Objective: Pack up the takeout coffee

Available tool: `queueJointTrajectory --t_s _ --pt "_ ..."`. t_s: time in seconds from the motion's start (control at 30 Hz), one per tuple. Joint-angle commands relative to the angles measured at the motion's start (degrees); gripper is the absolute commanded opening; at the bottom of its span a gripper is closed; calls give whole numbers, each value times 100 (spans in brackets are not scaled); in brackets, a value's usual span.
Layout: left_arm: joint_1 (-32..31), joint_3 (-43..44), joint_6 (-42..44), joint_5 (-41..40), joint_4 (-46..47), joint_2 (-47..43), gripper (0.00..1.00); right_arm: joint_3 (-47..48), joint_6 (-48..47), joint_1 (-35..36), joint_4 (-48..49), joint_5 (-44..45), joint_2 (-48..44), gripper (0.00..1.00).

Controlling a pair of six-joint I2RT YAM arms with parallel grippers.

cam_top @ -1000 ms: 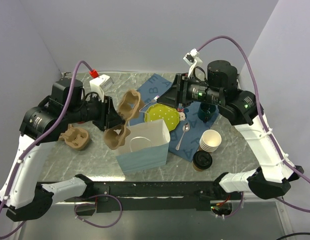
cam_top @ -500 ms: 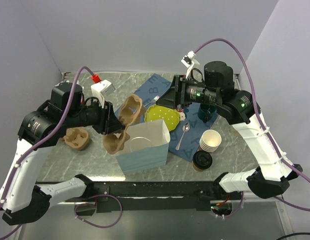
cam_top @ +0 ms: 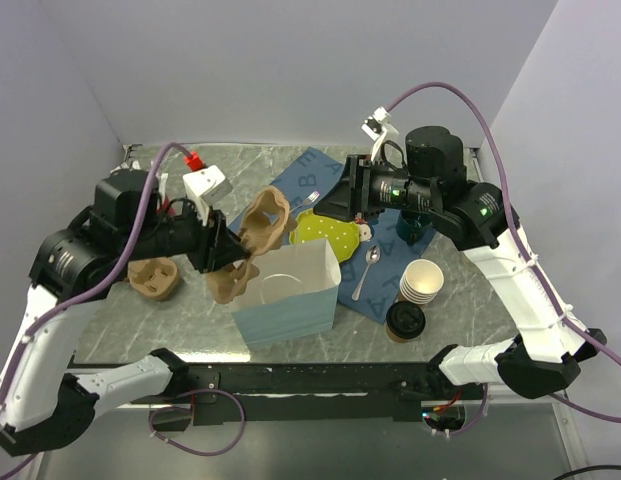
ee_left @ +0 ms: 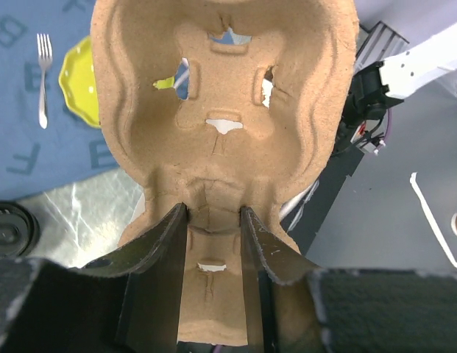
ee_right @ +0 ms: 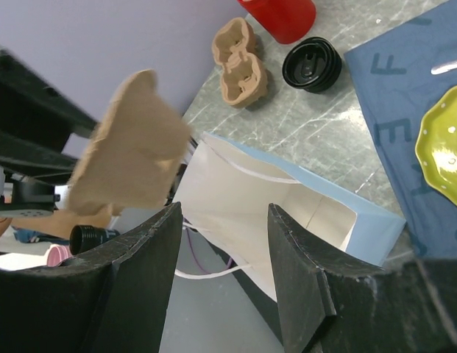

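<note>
The takeout coffee (cam_top: 404,320), a tan cup with a black lid, stands at the near right on the edge of the blue mat. My left gripper (cam_top: 228,250) is shut on a brown pulp cup carrier (cam_top: 262,222), holding it on edge in the air by the left rim of the open light-blue paper bag (cam_top: 286,300). In the left wrist view the carrier (ee_left: 228,88) fills the frame and the fingers (ee_left: 162,250) pinch its middle ridge. My right gripper (cam_top: 342,196) is open and empty above the yellow plate; its wrist view looks into the bag (ee_right: 272,213).
A second carrier (cam_top: 155,277) lies at the left, with a red cup (ee_right: 280,15) and a loose black lid (ee_right: 311,64) near it. A stack of lidless cups (cam_top: 422,282), a spoon (cam_top: 368,265), a yellow plate (cam_top: 330,232) and a dark mug (cam_top: 415,225) sit on the blue mat.
My left arm has shifted slightly nearer and right with the carrier, which now stands more on edge over the bag's left rim. The right gripper has drifted slightly down.
</note>
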Motion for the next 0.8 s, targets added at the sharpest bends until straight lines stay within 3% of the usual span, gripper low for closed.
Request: queueJointTrajectory --t_s 0.0,0.4,0.53,0.63,0.77 --pt "-39 -125 430 324 393 -301 33 75 -63 10 -48 110 -74 58" --pt "-83 -55 959 553 182 -55 33 285 43 1 -101 146 58 58" --pt "-109 -55 1170 456 182 33 33 120 -228 1 214 -520 -90 57" --pt "-135 -134 1232 482 278 33 33 -854 -335 1 1267 -1496 -659 58" --pt "-153 -222 1250 553 340 16 33 -2602 -580 27 2639 -1700 -1514 56"
